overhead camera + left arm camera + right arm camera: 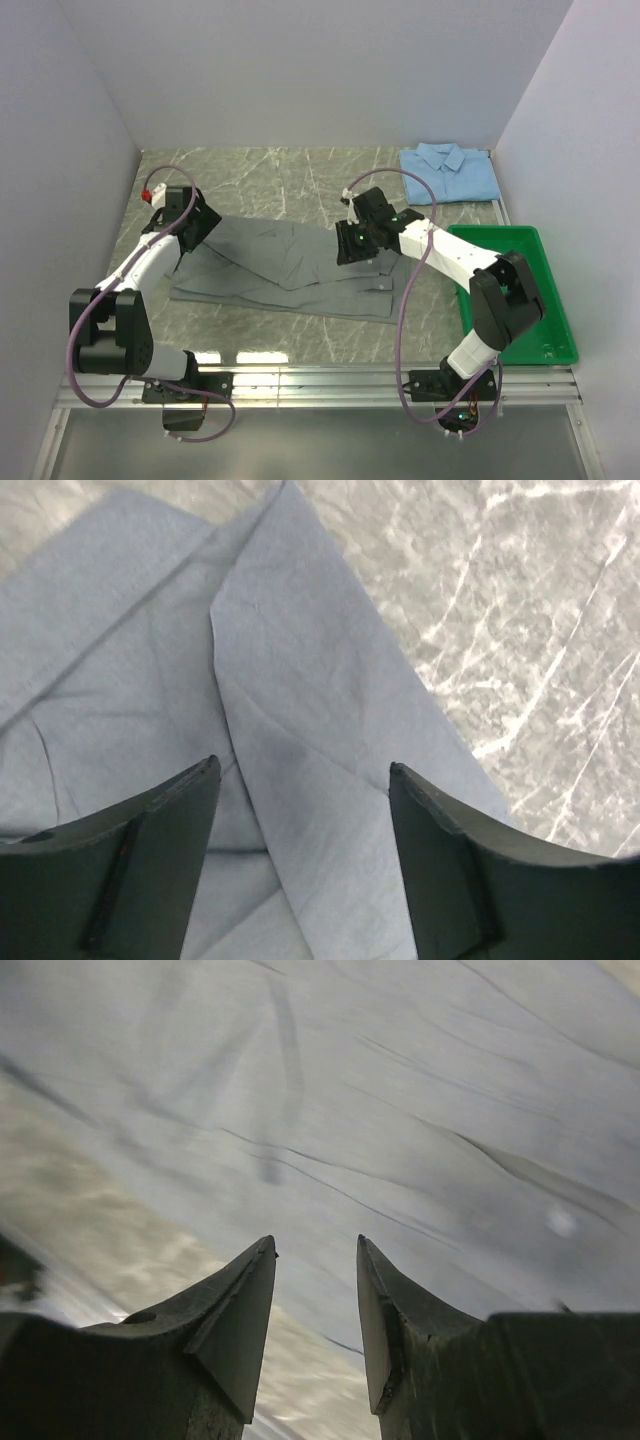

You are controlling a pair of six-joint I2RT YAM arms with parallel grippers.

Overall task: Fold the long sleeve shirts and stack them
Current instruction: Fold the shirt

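Grey collared cloth shirt lies partly folded across the middle of the grey-veined marble table, with a sleeve laid diagonally over its body. The left gripper hangs over the shirt's left end, jaws spread wide above a folded flap and clasping nothing. The right gripper sits over the shirt's right end, its fingers parted by a narrow gap above smooth cloth, with nothing between them. A light blue collared shirt, folded, rests at the table's far right corner, well apart from the grey one. A green plastic tray stands at the right, beside the right arm.
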